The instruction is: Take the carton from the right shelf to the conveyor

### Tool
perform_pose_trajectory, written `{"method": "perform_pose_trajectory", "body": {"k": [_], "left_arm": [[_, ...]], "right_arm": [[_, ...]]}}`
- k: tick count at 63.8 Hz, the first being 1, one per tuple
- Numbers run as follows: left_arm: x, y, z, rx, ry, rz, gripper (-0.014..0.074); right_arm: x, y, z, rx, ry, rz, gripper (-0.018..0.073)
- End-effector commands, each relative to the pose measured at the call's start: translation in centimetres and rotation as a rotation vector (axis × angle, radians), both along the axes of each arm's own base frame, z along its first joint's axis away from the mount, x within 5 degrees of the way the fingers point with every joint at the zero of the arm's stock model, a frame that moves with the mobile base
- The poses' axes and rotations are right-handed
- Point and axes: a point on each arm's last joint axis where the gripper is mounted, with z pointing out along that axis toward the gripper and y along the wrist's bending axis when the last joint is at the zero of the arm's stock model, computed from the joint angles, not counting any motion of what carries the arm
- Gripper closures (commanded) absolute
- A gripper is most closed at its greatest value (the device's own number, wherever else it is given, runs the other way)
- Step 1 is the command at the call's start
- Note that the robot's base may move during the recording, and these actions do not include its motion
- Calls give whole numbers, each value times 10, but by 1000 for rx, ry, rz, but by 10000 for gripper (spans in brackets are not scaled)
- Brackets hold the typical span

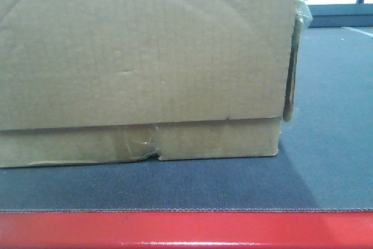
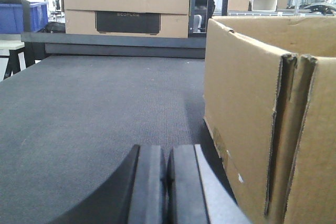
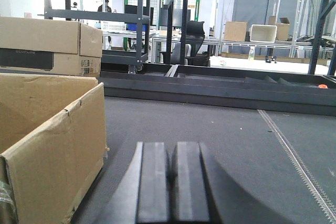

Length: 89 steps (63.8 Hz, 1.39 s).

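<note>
Carton [image 1: 140, 56], plain brown, taped seam, rests on conveyor [image 1: 326, 144].

You see the carton [image 1: 140, 62] — plain brown corrugated cardboard — resting flat on the conveyor [image 1: 326, 144], near its red front frame. Clear crinkled tape crosses the lower flap seam beside a small torn notch. From the wrist views, its top stands open, flaps folded down outside. The belt — dark grey, textured — extends on both sides of it.
</note>
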Motion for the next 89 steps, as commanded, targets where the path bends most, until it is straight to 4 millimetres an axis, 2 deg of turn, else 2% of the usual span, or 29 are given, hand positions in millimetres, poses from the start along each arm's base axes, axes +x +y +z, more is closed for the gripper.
{"method": "perform_pose_trajectory", "body": {"k": [1,49,59,64,76,89], "left_arm": [[-1,0,3,-1,-37,2,584],[-1,0,3,-1,-37,2,584],[-1,0,3,-1,-37,2,584],[-1,0,3,-1,-37,2,584],[-1,0,3,-1,-37,2,584],[-1,0,3,-1,-37,2,584]], "right_arm": [[-1,0,1,-15,-27,-10,632],[-1,0,1,-4,-26,-11,632],[1,-3,-3,0,1,-92,632],[4,-4,-12,6,29,-136,632],[18,-6,-60,69,120,-176,632],[22,-7,-102,85,146,-182,632]]}}
